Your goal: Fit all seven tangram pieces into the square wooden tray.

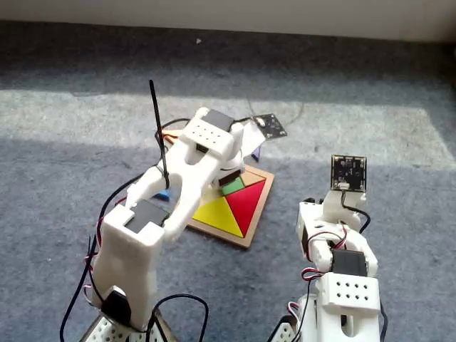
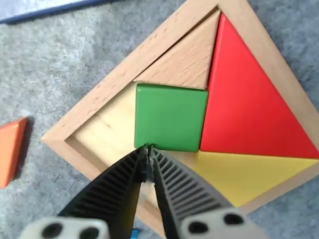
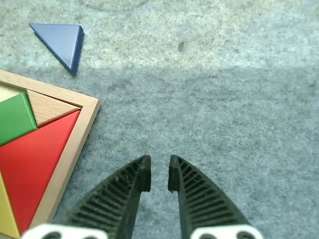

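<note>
The left gripper [image 2: 148, 154], closed on nothing, sits at the green square's [image 2: 171, 117] edge inside the tray [image 2: 164, 37]. A push could wedge the square against the red triangle [image 2: 249, 99] (or skid the tray). The right gripper [image 3: 158, 174], slightly open and empty, hovers over carpet [image 3: 224, 99].

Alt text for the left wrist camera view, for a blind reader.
The left gripper, shut, has its tips at the edge of a green square lying in the wooden tray with a red triangle, a yellow triangle and a plain wood triangle. Part of the tray floor is bare; an orange piece lies outside on the carpet.
</note>
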Controlling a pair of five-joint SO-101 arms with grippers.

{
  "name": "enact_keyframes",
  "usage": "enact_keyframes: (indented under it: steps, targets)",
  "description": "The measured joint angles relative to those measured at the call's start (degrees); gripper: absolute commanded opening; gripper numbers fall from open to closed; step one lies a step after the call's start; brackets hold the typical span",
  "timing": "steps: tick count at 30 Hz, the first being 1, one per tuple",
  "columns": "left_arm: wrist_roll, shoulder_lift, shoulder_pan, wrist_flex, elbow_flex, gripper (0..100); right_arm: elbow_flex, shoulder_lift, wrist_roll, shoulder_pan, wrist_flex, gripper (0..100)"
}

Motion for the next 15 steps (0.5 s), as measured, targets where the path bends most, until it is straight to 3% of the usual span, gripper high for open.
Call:
enact_keyframes:
  steps: [6, 15]
  targets:
    - [0.2, -0.4, 1.3, -4.0, 1.7, 3, 0.0, 0.0, 0.0, 0.0, 0.0, 7.7]
    - [4.4, -0.4, 4.4, -3.2, -0.7, 3, 0.0, 0.0, 0.0, 0.0, 0.0, 7.7]
